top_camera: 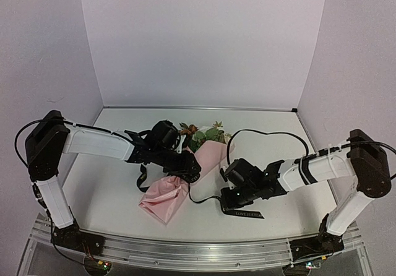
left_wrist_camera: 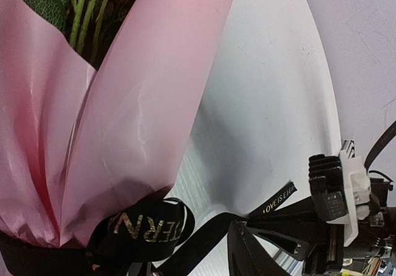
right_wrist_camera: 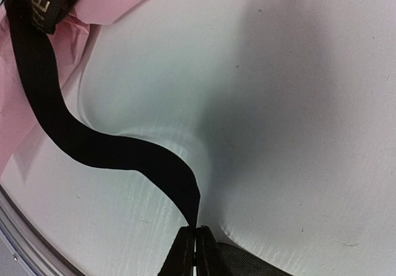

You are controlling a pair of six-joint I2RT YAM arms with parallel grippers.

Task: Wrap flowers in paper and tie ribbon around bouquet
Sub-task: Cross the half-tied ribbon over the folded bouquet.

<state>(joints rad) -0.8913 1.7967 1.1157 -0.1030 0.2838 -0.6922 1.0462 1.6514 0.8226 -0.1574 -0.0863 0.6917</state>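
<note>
**Work surface.** The flat white table (top_camera: 105,189) carries the whole assembly between the two arms. Pale lilac walls (top_camera: 204,41) enclose it.

**Bouquet.** The cone-shaped bouquet (top_camera: 167,195) lies on its side at the table's centre. Its narrow end points toward the near edge and its wide end toward the back wall. The thin, slightly creased sheet of pale pink paper (left_wrist_camera: 142,103) is already folded around the stems. Its two flaps part in a V at the wide end. The flowers (top_camera: 201,133), dusty-pink and cream rose heads with green leaves, project from that end. Green stems show inside the V in the left wrist view.

**Ribbon.** The narrow black ribbon (right_wrist_camera: 111,155) with light lettering passes around the cone's waist. One tail runs across the table to the right. Another hangs off the cone's left side.

**Right gripper** (right_wrist_camera: 195,242). The fingertips are pressed fully together on the ribbon tail, low over the table, near the cone's right side. This hold probably serves to draw the tail outward and tension the tie.

**Left gripper** (top_camera: 185,168). It sits over the cone's waist at the ribbon wrap, probably to steady the bundle against the pull. Its opening cannot be determined, nor whether it holds anything.

**Stage.** Wrapping appears complete and tying is in hand. No finished knot is confirmed.
</note>
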